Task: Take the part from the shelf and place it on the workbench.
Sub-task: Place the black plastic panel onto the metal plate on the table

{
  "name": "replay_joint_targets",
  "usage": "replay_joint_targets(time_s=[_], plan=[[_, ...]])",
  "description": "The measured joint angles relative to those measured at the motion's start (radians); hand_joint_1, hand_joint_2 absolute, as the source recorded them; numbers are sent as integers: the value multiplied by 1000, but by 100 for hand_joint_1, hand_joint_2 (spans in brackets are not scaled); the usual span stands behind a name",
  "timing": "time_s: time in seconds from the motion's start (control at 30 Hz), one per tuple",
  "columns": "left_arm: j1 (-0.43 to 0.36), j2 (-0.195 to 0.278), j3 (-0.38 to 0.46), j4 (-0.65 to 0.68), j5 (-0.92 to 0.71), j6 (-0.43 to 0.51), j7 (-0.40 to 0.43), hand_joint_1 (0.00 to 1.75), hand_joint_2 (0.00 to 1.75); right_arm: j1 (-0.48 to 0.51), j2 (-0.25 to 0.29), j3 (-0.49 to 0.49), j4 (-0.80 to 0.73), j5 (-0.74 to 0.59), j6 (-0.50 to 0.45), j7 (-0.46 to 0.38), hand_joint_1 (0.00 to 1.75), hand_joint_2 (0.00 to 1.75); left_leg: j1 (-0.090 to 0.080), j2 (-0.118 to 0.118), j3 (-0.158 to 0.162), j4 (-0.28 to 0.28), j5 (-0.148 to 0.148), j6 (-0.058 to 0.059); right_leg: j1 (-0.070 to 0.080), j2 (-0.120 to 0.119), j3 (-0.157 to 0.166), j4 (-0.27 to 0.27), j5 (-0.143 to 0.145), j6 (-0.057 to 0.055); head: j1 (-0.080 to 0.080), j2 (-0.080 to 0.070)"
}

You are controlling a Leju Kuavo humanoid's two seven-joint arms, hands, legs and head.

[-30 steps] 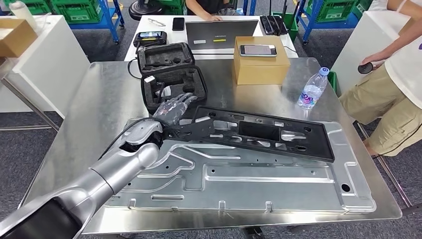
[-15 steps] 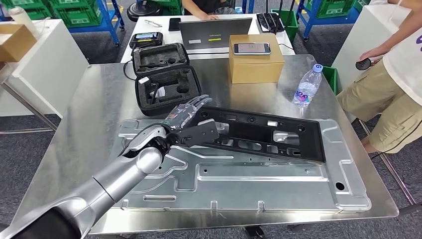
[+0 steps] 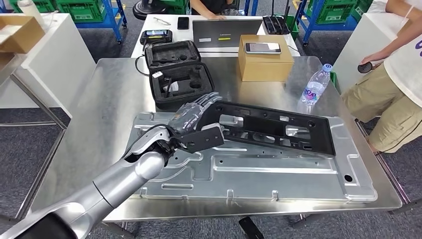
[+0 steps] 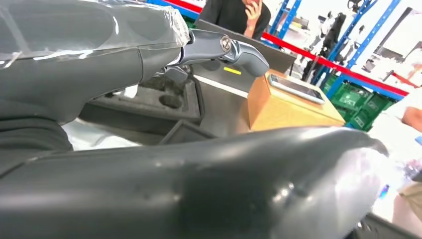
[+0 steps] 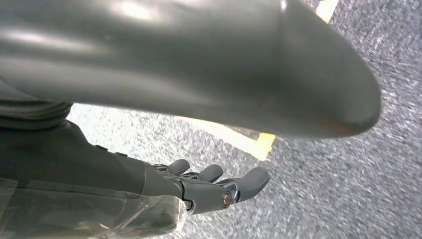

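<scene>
The long black plastic part [image 3: 271, 130] lies slanted across a large silver metal plate [image 3: 278, 174] on the steel workbench [image 3: 99, 114]. My left hand [image 3: 191, 119] is open beside the part's left end, fingers stretched over its top edge and my wrist bracket sticking out in front of the palm. From the left wrist, that hand [image 4: 99, 64] has its fingers extended above the thick thumb. My right hand [image 5: 209, 186] hangs over grey floor, fingers apart and holding nothing.
An open black foam-lined case [image 3: 181, 74] lies just behind my left hand. A cardboard box [image 3: 263, 62] with a phone [image 3: 263, 48] on it and a water bottle [image 3: 313, 87] stand at the back right. A person [image 3: 393, 84] stands at the right edge.
The whole view has shifted slightly. My left hand has moved a little right and nearer, away from the case.
</scene>
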Motion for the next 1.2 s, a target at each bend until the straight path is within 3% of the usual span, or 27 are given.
replay_joint_targets(time_s=[0.03, 0.07, 0.1, 0.17, 0.23, 0.33, 0.37, 0.4, 0.47, 0.5, 0.53, 0.57, 0.6, 0.67, 0.73, 0.8, 0.87, 0.9, 1.0, 1.03, 1.07, 1.1, 1.13, 1.2], plan=[[3, 0, -1, -5, -1, 0, 0, 0, 0, 1, 0, 0, 0, 0, 0, 0, 0, 0, -3, 0, -10, 0, 8, 2, 1, 0, -1, 33, -11, -1, 0, 0], [6, 1, -2, -11, -2, 0, 0, 0, 0, 2, -1, 0, 0, 0, 0, 0, 0, 0, -7, 0, -21, 0, 16, 2, 2, 0, 17, 25, -2, -3, 1, 0], [7, 1, -3, -17, -3, 0, 0, 0, 0, 3, -1, 0, 0, 0, 0, 0, 0, 0, -10, 0, -31, 0, 25, 2, 4, 0, 55, -21, 19, -8, 1, 0], [8, 2, -4, -29, -5, 0, 0, 0, 0, 1, -4, 0, 0, 0, 0, -1, 0, 0, -14, -1, -47, 2, 40, -1, 12, -1, 161, -173, 53, -22, 1, 0], [8, 3, -4, -41, -8, 0, 1, 0, 0, 0, -8, 0, 0, 0, 0, -2, 0, 0, -15, 0, -54, 1, 55, -10, 21, -2, 223, -270, 63, -31, -1, 0], [9, 6, -5, -53, -11, 1, 6, 0, 0, 2, -9, 0, 0, 0, 0, -2, 0, 0, -12, 2, -61, 1, 68, -27, 23, -5, 217, -289, 82, -42, -2, 0], [9, 7, -5, -56, -11, 2, 8, 0, 0, 2, -10, -1, 0, 0, 0, -2, 0, 0, -11, 1, -71, 18, 47, -34, 21, -7, 208, -291, 94, -48, -2, 0], [10, 9, -5, -59, -11, 3, 9, 0, 0, 3, -11, -1, 0, 0, 0, -2, 0, 0, -8, 1, -86, 55, 8, -41, 16, -9, 197, -294, 107, -53, -3, 0], [10, 13, -5, -63, -11, 3, 10, 0, 0, 3, -12, -1, 0, 0, 0, -2, 0, 0, 1, 1, -125, 186, -99, -55, 14, -11, 169, -294, 130, -57, -4, 0], [12, 15, -5, -64, -11, 3, 11, 0, 0, 3, -12, -1, 0, 0, 0, -2, 0, 0, 6, 1, -138, 255, -134, -60, 13, -11, 155, -294, 141, -57, -5, 0], [13, 17, -5, -65, -11, 3, 11, 0, 0, 4, -12, -1, 0, 0, 1, -2, 0, 0, 9, 1, -141, 304, -146, -65, 13, -12, 139, -294, 152, -55, -5, 0], [14, 18, -6, -66, -9, 3, 11, 0, 0, 4, -12, -1, 0, 0, 1, -2, 0, 0, 12, 1, -128, 319, -135, -68, 12, -12, 124, -293, 164, -53, -5, 0], [15, 20, -6, -68, -8, 3, 10, 0, 0, 5, -12, -1, 0, 0, 1, -2, 0, 0, 14, 1, -97, 298, -112, -70, 10, -12, 109, -293, 175, -49, -5, 0], [16, 21, -5, -73, -5, 3, 9, 0, 0, 6, -12, -1, 0, 0, 0, -2, 0, 0, 16, 1, 11, 163, -81, -69, 9, -12, 84, -292, 196, -41, -5, 0], [16, 22, -4, -82, -5, 4, 7, 0, 0, 6, -12, -1, 0, 0, 0, -2, 0, 0, 12, -3, 99, 28, -93, -59, 10, -12, 72, -293, 215, -29, -4, 0], [16, 23, -4, -87, -5, 5, 7, 0, 0, 7, -12, -2, 0, 0, 0, -3, 0, 0, 7, -6, 115, -12, -98, -44, 10, -11, 69, -297, 233, -17, -2, 0], [16, 25, -4, -90, -5, 5, 7, 0, 0, 10, -13, -2, 0, 0, 0, -3, 0, 0, 7, -4, 103, -12, -81, -27, 6, -10, 59, -285, 220, -7, -2, 0], [16, 25, -4, -92, -4, 5, 7, 0, 0, 11, -13, -2, 0, 0, 0, -3, 0, 0, 8, -3, 94, -13, -70, -17, 4, -9, 46, -254, 187, -4, -2, 0], [21, 26, -4, -100, -4, 4, 8, 0, 0, 14, -14, -3, 0, -1, 0, -5, 0, 0, 3, -1, 60, -13, -38, -4, 2, -9, -16, -51, 45, 2, 0, 0], [24, 27, -5, -101, -4, 4, 8, 0, 0, 15, -14, -3, 0, -2, 0, -6, 0, 0, 0, -1, 47, -13, -27, -3, 3, -9, -26, 6, 27, 3, 1, 0], [29, 29, -5, -103, -4, 3, 9, 0, 0, 17, -14, -4, 0, -3, 0, -7, 0, 0, -2, -1, 34, -12, -17, -3, 3, -9, -19, 29, 33, 3, 1, 0], [33, 31, -5, -104, -4, 3, 10, 0, 0, 18, -14, -5, 0, -3, 0, -7, 0, 0, -4, -1, 21, -11, -8, -3, 3, -9, 7, 13, 54, 0, 1, 0], [36, 33, -6, -105, -4, 2, 11, 0, 0, 18, -14, -6, 0, -3, 0, -8, 0, 0, -6, -2, 9, -10, 2, -5, 4, -9, 52, -39, 79, -3, 1, 0], [40, 37, -5, -110, -4, 3, 14, 0, 0, 17, -16, -8, 0, -3, 0, -8, 0, 0, -8, -2, -9, -8, 17, -11, 8, -8, 163, -194, 94, -12, 1, 0]])
